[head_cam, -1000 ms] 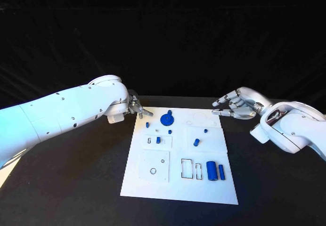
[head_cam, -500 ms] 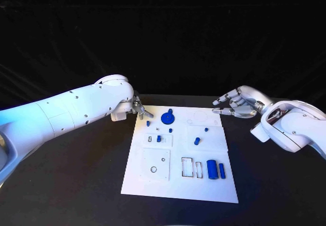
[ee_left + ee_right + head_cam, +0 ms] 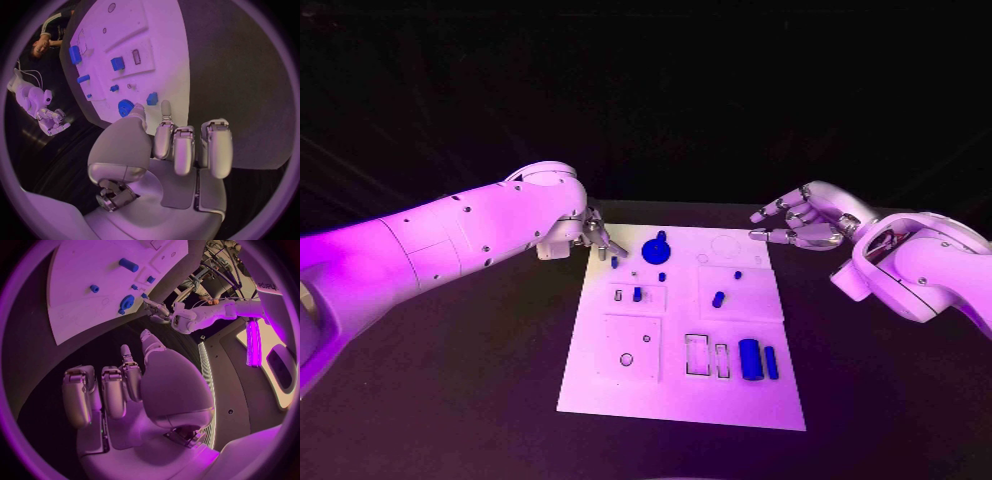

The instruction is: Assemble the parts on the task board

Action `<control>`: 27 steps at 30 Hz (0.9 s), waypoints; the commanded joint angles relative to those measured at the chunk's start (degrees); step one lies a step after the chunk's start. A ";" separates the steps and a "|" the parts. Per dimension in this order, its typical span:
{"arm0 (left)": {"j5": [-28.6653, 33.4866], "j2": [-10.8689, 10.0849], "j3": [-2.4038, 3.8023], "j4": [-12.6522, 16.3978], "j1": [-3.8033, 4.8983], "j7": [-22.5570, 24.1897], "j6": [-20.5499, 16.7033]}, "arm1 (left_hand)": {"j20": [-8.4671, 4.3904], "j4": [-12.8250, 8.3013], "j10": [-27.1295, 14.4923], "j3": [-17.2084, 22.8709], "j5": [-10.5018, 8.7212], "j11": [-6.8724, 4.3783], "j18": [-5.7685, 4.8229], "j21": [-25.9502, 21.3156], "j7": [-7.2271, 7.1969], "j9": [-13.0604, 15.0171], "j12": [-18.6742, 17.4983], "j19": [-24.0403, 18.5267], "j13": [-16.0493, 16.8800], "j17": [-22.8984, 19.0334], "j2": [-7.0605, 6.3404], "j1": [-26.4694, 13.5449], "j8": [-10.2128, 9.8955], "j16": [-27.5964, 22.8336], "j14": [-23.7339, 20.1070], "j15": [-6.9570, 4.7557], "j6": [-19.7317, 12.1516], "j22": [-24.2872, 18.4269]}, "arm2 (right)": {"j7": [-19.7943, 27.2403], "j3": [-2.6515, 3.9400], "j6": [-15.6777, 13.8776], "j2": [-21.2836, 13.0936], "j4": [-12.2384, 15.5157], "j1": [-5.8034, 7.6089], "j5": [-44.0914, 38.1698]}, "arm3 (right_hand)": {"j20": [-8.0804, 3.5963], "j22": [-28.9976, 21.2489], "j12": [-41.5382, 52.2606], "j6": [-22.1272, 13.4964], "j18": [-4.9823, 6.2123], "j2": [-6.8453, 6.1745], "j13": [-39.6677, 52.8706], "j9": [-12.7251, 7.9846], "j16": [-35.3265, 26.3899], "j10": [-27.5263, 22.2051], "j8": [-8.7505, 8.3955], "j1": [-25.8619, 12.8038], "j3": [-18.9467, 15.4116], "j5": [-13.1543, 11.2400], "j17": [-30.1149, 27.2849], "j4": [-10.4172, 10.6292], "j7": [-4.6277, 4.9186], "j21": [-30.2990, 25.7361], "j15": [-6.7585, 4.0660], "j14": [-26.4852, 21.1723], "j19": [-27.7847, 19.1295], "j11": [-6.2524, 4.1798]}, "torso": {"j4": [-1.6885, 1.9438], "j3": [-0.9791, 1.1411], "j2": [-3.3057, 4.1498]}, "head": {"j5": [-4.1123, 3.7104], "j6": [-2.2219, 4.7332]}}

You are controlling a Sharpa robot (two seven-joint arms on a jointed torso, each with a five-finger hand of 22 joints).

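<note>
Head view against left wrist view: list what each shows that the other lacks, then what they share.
Head view alone: the whole task board and the left arm from outside.

Left wrist view alone: the left hand from behind, fingers curled in with nothing held.

Both: the round blue part at the board's far end near the left hand, small blue pieces scattered mid-board, and the right hand, empty with fingers apart.

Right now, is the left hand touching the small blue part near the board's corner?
Apart. In the left wrist view, bare white board shows between the left hand fingertips and the small blue part.
</note>
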 commanded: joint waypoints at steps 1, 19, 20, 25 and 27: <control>0.20 0.23 -0.05 -0.05 -0.05 0.68 2.00 | -0.38 -0.17 0.06 -0.44 0.31 -0.22 -0.44 0.19 0.10 -0.14 0.33 3.40 3.26 15.10 0.35 0.99 0.45 0.18 6.03 -0.38 0.29 9.52 | 0.33 0.00 0.43 0.03 0.02 -0.03 -0.42 | 0.53 13.07 -0.18 0.06 0.14 0.22 8.85 0.06 -0.28 0.49 0.19 -0.33 -0.25 0.39 13.03 0.00 0.06 -0.22 0.24 5.47 4.87 0.17 | 0.03 -0.02 0.03 | 0.06 0.02; 0.23 0.99 -0.32 -0.31 -0.60 1.38 0.36 | -0.44 -0.43 0.09 -0.30 0.56 -0.23 -0.45 0.19 0.11 -0.56 0.39 3.40 3.27 15.10 2.39 4.35 1.03 0.18 6.03 -0.40 0.01 9.58 | 0.34 0.00 0.47 0.15 -0.01 -0.03 -0.42 | 0.53 13.07 -0.18 0.06 0.14 0.22 8.85 0.06 -0.28 0.49 0.19 -0.33 -0.25 0.39 13.03 0.00 0.06 -0.22 0.24 5.47 4.87 0.17 | -0.03 0.00 0.01 | 0.00 -0.11; 0.23 0.99 -0.32 -0.33 -0.61 1.37 0.21 | -0.44 -0.43 0.09 -0.29 0.56 -0.23 -0.45 0.20 0.11 -0.57 0.39 3.40 3.26 15.10 2.46 4.41 1.05 0.18 6.03 -0.39 0.01 9.60 | 0.34 0.00 0.49 0.16 -0.02 -0.03 -0.42 | 0.53 13.07 -0.18 0.06 0.14 0.22 8.85 0.06 -0.28 0.49 0.19 -0.33 -0.25 0.39 13.03 0.00 0.06 -0.22 0.24 5.47 4.87 0.17 | -0.02 0.01 0.01 | -0.01 -0.11; 0.23 0.95 -0.33 -0.32 -0.62 1.23 -0.36 | -0.44 -0.43 0.08 -0.25 0.58 -0.23 -0.45 0.21 0.11 -0.59 0.37 3.41 3.24 15.10 2.69 4.65 1.12 0.18 6.03 -0.39 0.01 9.61 | 0.30 0.00 0.57 0.21 -0.11 -0.03 -0.42 | 0.53 13.07 -0.18 0.06 0.14 0.22 8.85 0.06 -0.28 0.49 0.19 -0.33 -0.25 0.39 13.03 0.00 0.06 -0.22 0.24 5.47 4.87 0.17 | -0.01 0.01 0.01 | -0.11 -0.01; 0.23 0.93 -0.33 -0.33 -0.62 1.18 -0.60 | -0.44 -0.47 0.10 -0.21 0.59 -0.23 -0.44 0.16 0.09 -0.59 0.40 3.38 3.26 15.10 2.85 4.89 1.21 0.18 6.03 -0.39 0.04 9.55 | 0.28 0.00 0.63 0.24 -0.17 -0.03 -0.41 | 0.53 13.07 -0.18 0.06 0.14 0.22 8.85 0.06 -0.28 0.49 0.19 -0.33 -0.25 0.39 13.03 0.00 0.06 -0.22 0.24 5.47 4.87 0.17 | -0.01 0.00 0.01 | -0.11 -0.01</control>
